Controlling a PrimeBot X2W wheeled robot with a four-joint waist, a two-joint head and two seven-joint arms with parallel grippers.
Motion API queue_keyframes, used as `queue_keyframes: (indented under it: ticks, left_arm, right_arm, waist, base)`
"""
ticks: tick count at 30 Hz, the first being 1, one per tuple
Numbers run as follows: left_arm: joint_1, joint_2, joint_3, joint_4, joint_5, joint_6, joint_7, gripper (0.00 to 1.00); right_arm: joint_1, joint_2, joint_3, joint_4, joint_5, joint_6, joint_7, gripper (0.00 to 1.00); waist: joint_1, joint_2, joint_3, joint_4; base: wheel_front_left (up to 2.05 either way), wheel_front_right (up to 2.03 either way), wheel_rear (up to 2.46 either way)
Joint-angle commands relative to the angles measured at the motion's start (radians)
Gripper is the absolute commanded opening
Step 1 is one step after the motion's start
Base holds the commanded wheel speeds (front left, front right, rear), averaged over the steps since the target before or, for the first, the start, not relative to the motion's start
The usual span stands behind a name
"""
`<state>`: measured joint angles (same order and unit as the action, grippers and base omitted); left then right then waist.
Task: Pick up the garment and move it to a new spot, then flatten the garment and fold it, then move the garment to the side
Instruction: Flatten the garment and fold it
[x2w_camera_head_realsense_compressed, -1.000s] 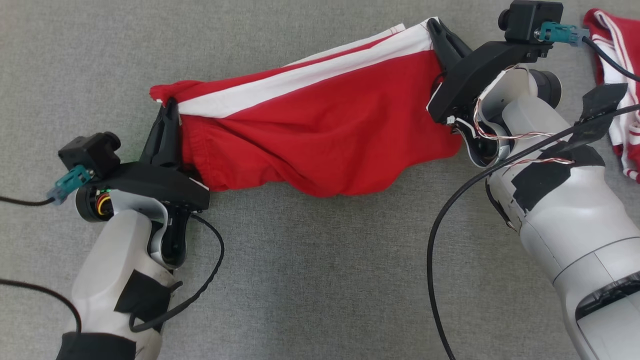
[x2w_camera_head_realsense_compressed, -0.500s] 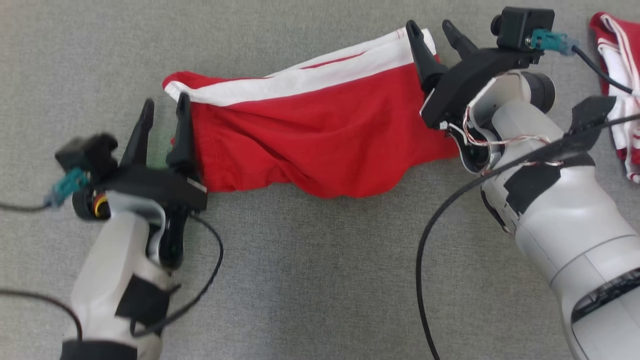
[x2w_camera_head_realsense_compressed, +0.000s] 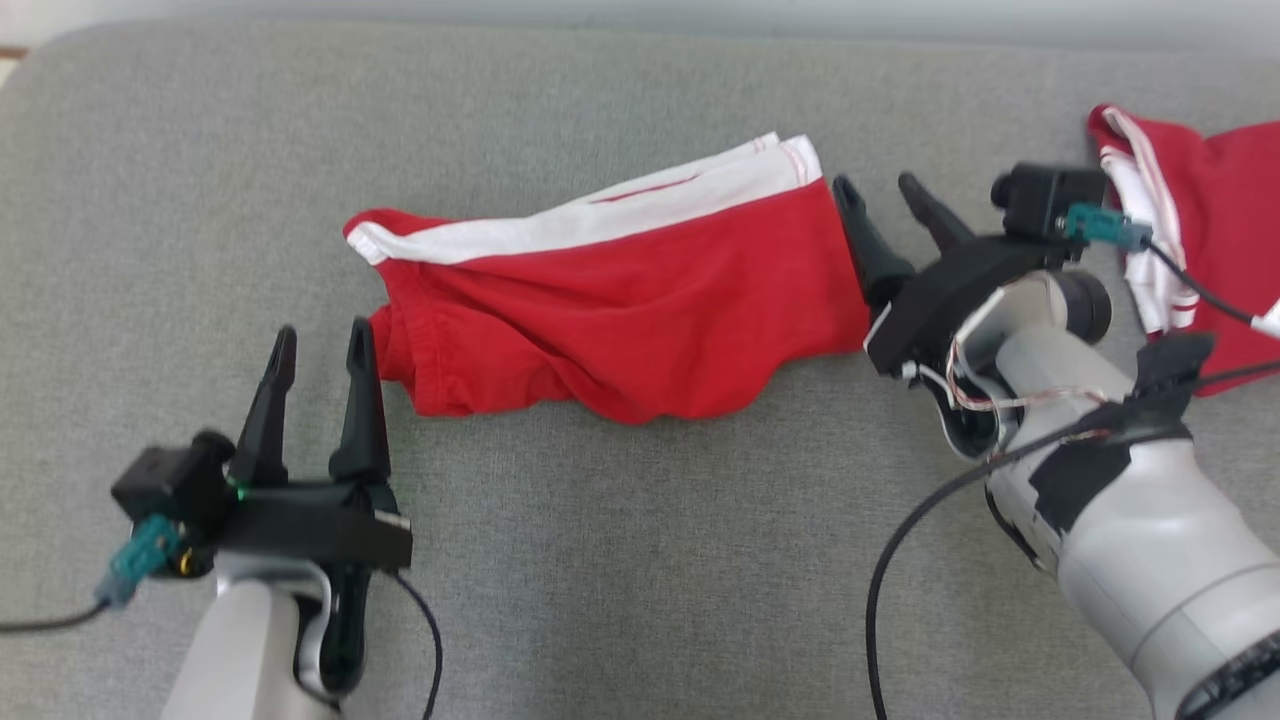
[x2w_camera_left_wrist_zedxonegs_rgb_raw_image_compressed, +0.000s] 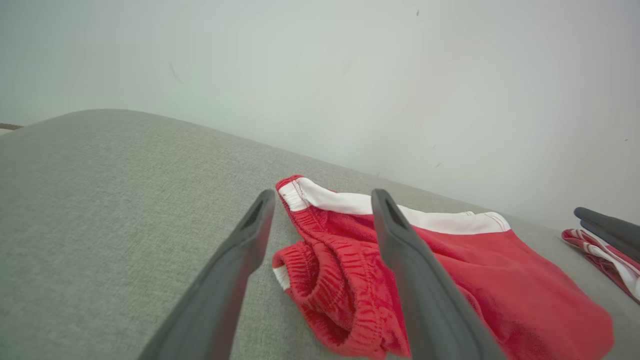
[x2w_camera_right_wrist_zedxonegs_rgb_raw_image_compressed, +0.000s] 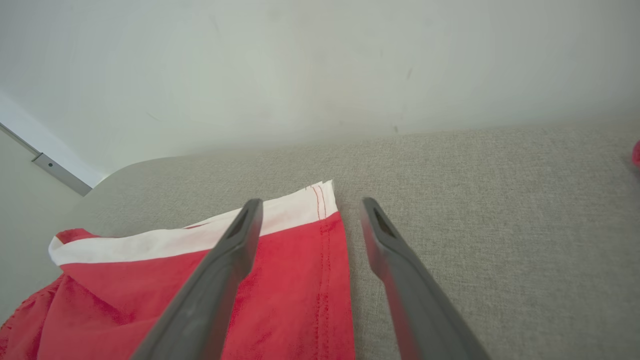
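Both open, empty: left hand (x2w_camera_head_realsense_compressed: 323, 328) and right hand (x2w_camera_head_realsense_compressed: 876, 182) sit at either end of the garment (x2w_camera_head_realsense_compressed: 620, 300). Judged mid-fold; next move needs corner grips for a crosswise fold.

A second red and white cloth (x2w_camera_head_realsense_compressed: 1215, 190) runs off the head view's right edge, partly behind a teal cable plug (x2w_camera_head_realsense_compressed: 1100, 225). The left forearm (x2w_camera_head_realsense_compressed: 245, 650) and right forearm (x2w_camera_head_realsense_compressed: 1150, 570) are cut off at the bottom. In the left wrist view a finger (x2w_camera_left_wrist_zedxonegs_rgb_raw_image_compressed: 420, 280) covers part of the red garment (x2w_camera_left_wrist_zedxonegs_rgb_raw_image_compressed: 525, 295). A red speck (x2w_camera_right_wrist_zedxonegs_rgb_raw_image_compressed: 636, 152) at the right wrist view's edge is too small to identify.
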<state>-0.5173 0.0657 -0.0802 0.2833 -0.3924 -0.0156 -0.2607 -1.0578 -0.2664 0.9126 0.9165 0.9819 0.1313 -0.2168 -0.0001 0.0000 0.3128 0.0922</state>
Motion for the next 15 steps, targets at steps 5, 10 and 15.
queue_keyframes:
  ticks: [5,10,15]
  left_arm:
    - [0.133,-0.002,0.017,-0.134,0.074,0.035,-0.004,1.0]
    - [0.215,-0.008,0.028,-0.232,0.116,0.063,-0.004,1.0]
    - [0.256,-0.011,0.024,-0.274,0.123,0.076,-0.004,1.0]
  right_arm:
    - [0.081,-0.028,0.022,-0.024,0.037,-0.001,-0.012,1.0]
    - [0.117,-0.038,0.021,-0.021,0.062,-0.001,-0.009,1.0]
    - [0.131,-0.035,0.018,-0.008,0.085,-0.001,0.008,1.0]
  waist:
    - [0.0001,0.0,-0.057,-0.014]
    - [0.0001,0.0,-0.07,-0.007]
    - [0.0001,0.0,-0.073,0.011]
  base:
    - [0.0,0.0,0.0]
    - [0.0,0.0,0.0]
    - [0.0,0.0,0.0]
